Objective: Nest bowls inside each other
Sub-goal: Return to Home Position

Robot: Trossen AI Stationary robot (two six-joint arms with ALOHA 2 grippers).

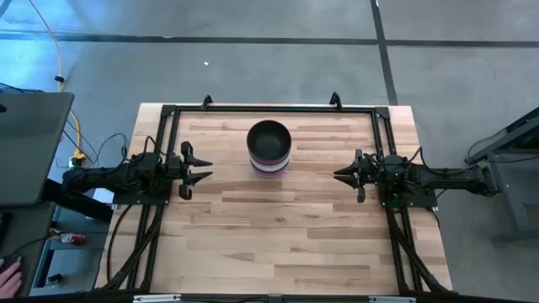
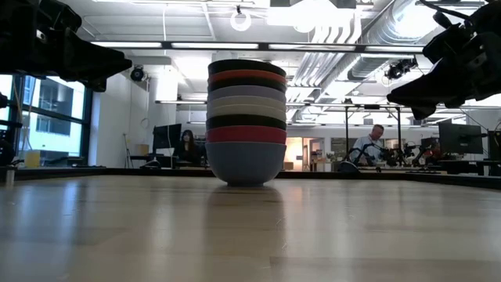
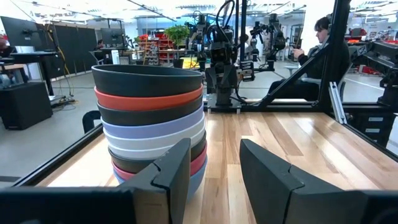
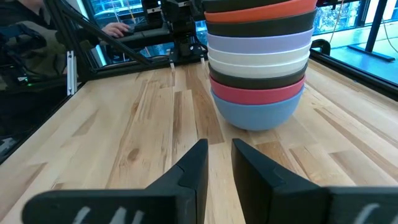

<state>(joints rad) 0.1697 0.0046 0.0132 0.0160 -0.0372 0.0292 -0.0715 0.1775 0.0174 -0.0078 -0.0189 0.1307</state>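
Nine bowls (image 1: 269,146) nested on table (image 1: 278,236), left gripper (image 1: 199,167) and right gripper (image 1: 345,175) parted, empty

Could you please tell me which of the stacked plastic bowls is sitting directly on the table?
The blue round plastic bowl: it alone touches the wooden table, with the magenta bowl and every other bowl nested above it.

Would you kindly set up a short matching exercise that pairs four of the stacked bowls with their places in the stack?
Things:
1. blue bowl
2. magenta bowl
3. red bowl
4. lavender bowl

Places:
A. second from the top of the stack
B. at the very bottom, resting on the table
C. directly above the blue one
D. just above the two white bowls

Pairs: 1-B, 2-C, 3-A, 4-D
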